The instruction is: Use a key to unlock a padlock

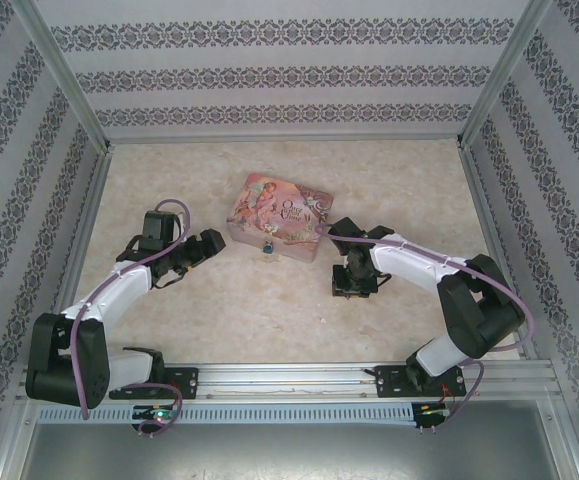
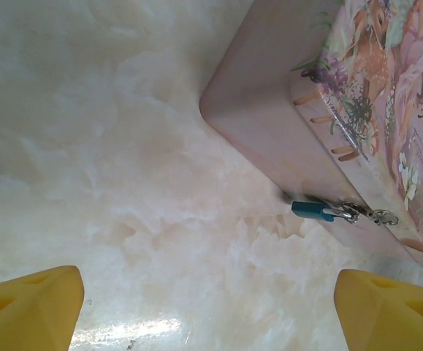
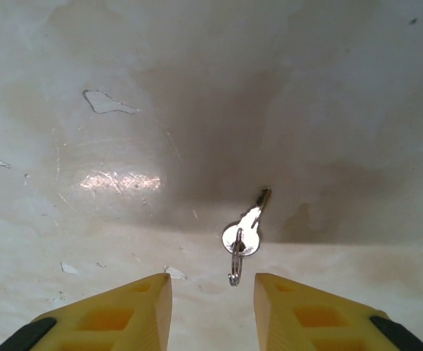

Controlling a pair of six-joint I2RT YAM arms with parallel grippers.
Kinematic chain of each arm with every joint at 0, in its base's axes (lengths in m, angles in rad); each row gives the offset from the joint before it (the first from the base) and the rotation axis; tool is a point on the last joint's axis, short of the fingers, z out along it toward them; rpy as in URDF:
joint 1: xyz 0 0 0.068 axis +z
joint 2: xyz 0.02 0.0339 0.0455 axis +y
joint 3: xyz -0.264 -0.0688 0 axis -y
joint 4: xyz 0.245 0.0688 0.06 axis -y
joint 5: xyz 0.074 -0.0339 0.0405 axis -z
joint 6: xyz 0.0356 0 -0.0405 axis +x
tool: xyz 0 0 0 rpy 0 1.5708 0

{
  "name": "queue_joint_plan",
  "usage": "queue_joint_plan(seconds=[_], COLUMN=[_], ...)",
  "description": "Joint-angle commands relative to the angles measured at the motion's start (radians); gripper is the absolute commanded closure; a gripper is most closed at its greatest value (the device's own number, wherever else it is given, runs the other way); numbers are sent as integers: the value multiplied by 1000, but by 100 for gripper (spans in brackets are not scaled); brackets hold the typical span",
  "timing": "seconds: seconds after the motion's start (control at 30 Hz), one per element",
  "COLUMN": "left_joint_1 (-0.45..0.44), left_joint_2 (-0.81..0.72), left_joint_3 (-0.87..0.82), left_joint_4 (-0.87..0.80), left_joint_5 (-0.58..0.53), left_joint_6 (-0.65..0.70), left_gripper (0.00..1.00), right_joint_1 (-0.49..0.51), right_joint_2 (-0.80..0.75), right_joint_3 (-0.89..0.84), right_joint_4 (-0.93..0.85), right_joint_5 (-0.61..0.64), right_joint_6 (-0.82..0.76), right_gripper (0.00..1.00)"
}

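Right hand point(image 3: 212, 313), fingers slightly apart and empty, pointed at the key point(image 3: 245, 232) lying just beyond its tips on the worktop point(image 3: 123, 88), blade slanting to the upper right; the padlock point(image 2: 310, 210) hung on the tin point(image 2: 269, 124), nearer the wide-open left hand point(image 2: 211, 314).

We record a pale, marbled cream tabletop point(image 1: 269, 320), closed in on three sides by white walls point(image 1: 269, 75) with bands of dark ornamental pattern. Aluminium posts point(image 1: 62, 75) stand at the back corners, and an aluminium rail point(image 1: 289, 378) runs along the near edge. The right wrist view shows chipped patches point(image 3: 109, 102) and a bright glare spot point(image 3: 120, 180) on the surface.
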Motion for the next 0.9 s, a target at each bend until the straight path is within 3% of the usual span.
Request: queue_joint_plan(seconds=[0.0,0.87], left_joint_1=[-2,-5], left_joint_2=[-8,2], left_joint_3=[-1,20], left_joint_4=[12,-10], left_joint_5=[-6,0], left_joint_6=[-10,-6], left_gripper=[11,11], right_joint_1=[10,-21], right_joint_2=[14,80], right_joint_3=[2,-41], right_joint_4=[-32,24], right_joint_5=[34,25], right_joint_6=[5,-14], right_gripper=[67,85])
